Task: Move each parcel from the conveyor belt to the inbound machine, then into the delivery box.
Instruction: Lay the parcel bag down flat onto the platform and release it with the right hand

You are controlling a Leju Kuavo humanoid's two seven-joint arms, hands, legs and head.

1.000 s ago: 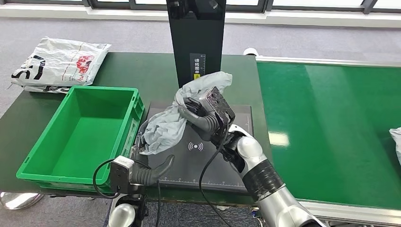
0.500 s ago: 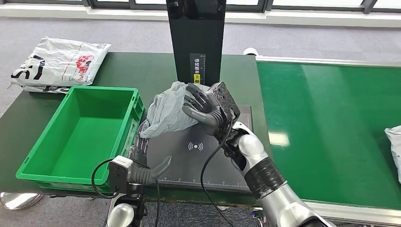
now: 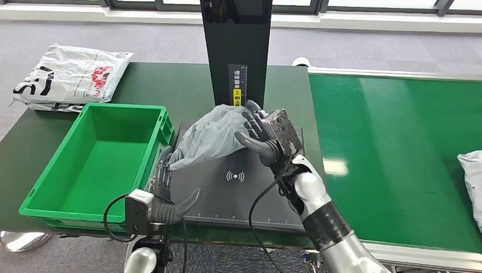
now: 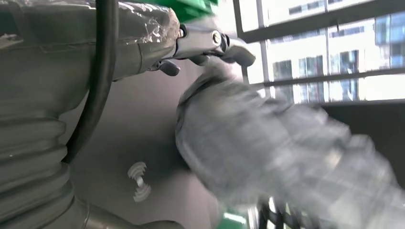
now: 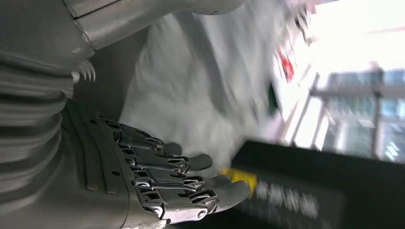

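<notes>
Now the grey parcel (image 3: 211, 135) is tilted up in the air above the dark scanning plate of the inbound machine (image 3: 239, 187), toward the plate's far left part, just in front of the machine's black upright column (image 3: 236, 42). The right hand (image 3: 262, 133) sits at the parcel's right edge with its fingers spread and extended; in the right wrist view the fingers (image 5: 191, 183) lie straight and apart beside the pale parcel (image 5: 191, 90), and whether their tips touch the bag cannot be told. The left hand (image 3: 165, 196) rests at the near left corner of the plate, fingers apart and holding nothing, its thumb reaching out over the dark surface; the left wrist view shows a fingertip (image 4: 234, 47) near the blurred parcel (image 4: 267, 152), whose end reaches the fingers. A green delivery box (image 3: 96, 162) stands on the dark green bench (image 3: 170, 85) just left of the plate. At the bench's far left corner lies a white printed bag (image 3: 68, 77). To the right runs the green conveyor belt (image 3: 392, 153), and a second pale parcel (image 3: 472, 176) lies at its right edge, partly cut off by the frame.
</notes>
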